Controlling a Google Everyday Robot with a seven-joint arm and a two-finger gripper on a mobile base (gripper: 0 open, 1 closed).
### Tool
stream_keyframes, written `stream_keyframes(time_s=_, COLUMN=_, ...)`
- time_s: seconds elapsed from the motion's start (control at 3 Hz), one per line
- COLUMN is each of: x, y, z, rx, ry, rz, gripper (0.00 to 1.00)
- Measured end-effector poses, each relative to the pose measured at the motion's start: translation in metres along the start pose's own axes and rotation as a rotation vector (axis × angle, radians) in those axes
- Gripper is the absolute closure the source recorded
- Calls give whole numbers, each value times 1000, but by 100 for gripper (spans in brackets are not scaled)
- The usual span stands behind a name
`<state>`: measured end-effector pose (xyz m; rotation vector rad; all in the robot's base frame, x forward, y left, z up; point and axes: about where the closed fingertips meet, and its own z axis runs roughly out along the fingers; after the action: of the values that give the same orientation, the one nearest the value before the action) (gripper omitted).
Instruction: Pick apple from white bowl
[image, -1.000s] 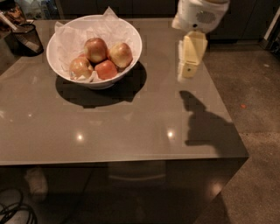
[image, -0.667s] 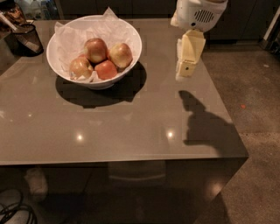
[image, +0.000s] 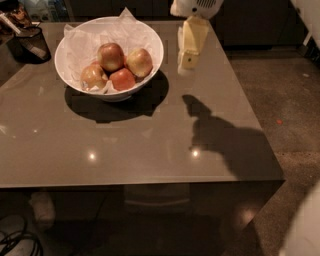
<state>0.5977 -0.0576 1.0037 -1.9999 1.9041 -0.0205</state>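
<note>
The white bowl (image: 150, 45), lined with crumpled white paper, stands on the far left part of the grey table (image: 140, 145). It holds several apples. The apple (image: 139, 62), pale yellow-green with an orange-red blush, lies on the right side of the pile. A darker red-topped apple (image: 111, 56) is left of it, an all-red one (image: 122, 79) in front, and another yellowish one (image: 93, 76) at the left. My cream-coloured gripper (image: 186, 61) hangs above the table just right of the bowl's rim, apart from the bowl and holding nothing.
A small dark mesh cup (image: 31, 44) with items in it stands at the table's far left corner. The table's right edge drops to the floor (image: 285, 100). Cables (image: 20, 240) lie on the floor under the front left.
My gripper has moved left, closer to the bowl's right rim. The bowl and apples have not moved.
</note>
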Motion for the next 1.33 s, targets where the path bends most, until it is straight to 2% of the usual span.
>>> stream_keyframes(time_s=0.33, x=-41, y=-33, z=3, rx=21, ry=-17, rz=-85, gripper=0)
stream_keyframes(time_s=0.67, x=-54, y=-43, z=-1, rx=62, ry=-47, rz=-92, gripper=0)
stream_keyframes(time_s=1.0, x=-59, y=-48, z=2, rx=79, ry=-65, rz=-96, gripper=0)
stream_keyframes(time_s=1.33, x=-72, y=-59, z=22, rx=57, ry=-107, rz=-118, gripper=0)
